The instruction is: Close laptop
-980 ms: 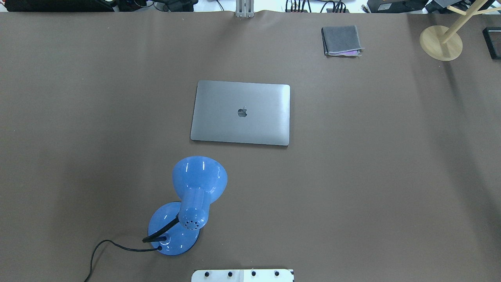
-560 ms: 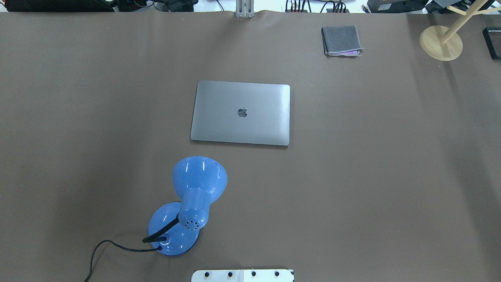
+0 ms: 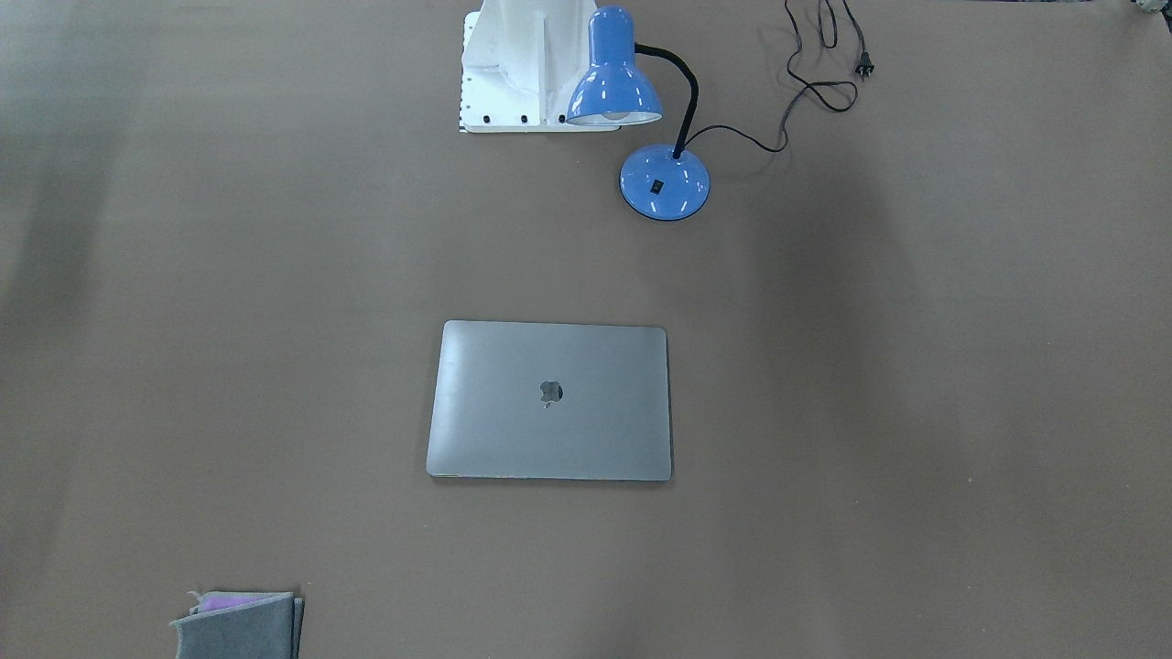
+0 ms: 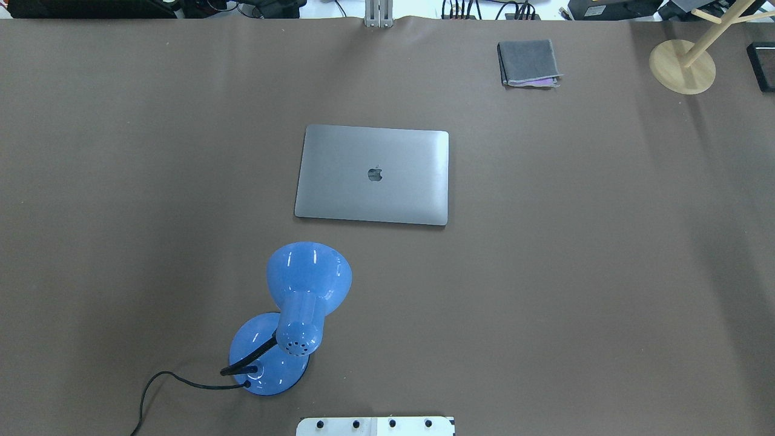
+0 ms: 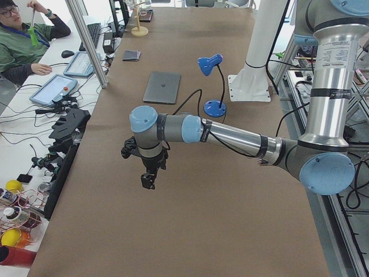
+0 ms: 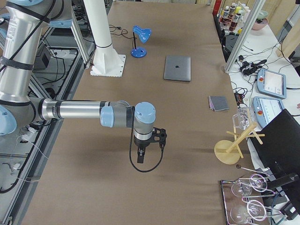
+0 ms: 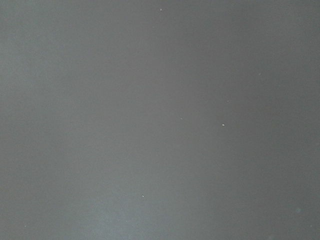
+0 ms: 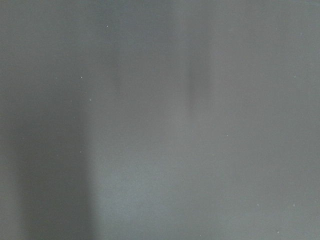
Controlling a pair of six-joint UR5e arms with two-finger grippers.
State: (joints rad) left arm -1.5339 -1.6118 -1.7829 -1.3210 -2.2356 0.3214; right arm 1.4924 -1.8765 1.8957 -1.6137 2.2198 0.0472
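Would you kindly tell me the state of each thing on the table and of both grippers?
laptop: closed, lying flat.
desk lamp: upright, its plug lying loose, not plugged in.
grey cloth: folded.
left gripper: clear of the laptop; open or shut, cannot tell.
right gripper: clear of the laptop; cannot tell.

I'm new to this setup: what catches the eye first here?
A closed grey laptop lies flat in the middle of the brown table, logo up. A bright blue lamp stands nearer the robot's base. The left gripper and right gripper hang far from the laptop.
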